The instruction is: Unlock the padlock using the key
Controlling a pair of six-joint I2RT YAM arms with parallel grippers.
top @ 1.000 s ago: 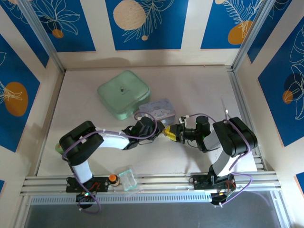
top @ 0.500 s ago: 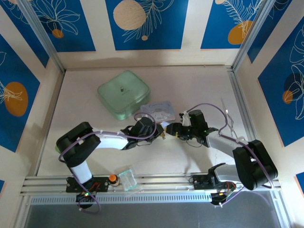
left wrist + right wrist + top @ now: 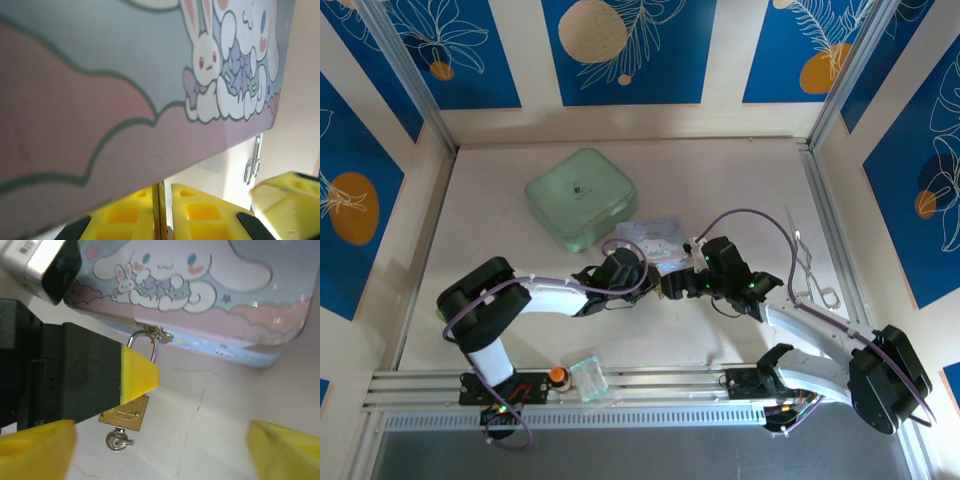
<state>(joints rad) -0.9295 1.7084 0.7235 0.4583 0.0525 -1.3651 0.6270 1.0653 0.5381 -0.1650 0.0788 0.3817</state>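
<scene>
**Padlock held on the tin's hasp, key in its base, right jaws wide apart**

The pale table carries a mint-green case towards the back. Nearer your arms lies a pastel cartoon tin. Both arms meet at the tin's near edge.

Your left gripper is clamped on the padlock. In the left wrist view, a thin brass edge sits squeezed between the two yellow fingers. Your right gripper has its jaws far apart, one yellow tip at each lower corner of its own view, and they touch nothing.

The padlock is a small brass body hanging at the tin's front edge, its silver shackle hooked through the hasp. The shackle looks closed. The key appears to sit in the padlock's underside, with just its small silver head showing.

The risks, as I judge them:
- The key head is tiny, so closing off-centre could glance off it or knock it out.
- Turning hard could twist the padlock in the left fingers, since they pinch only its flat sides.
- Any pull could drag the light tin by its hasp.
</scene>
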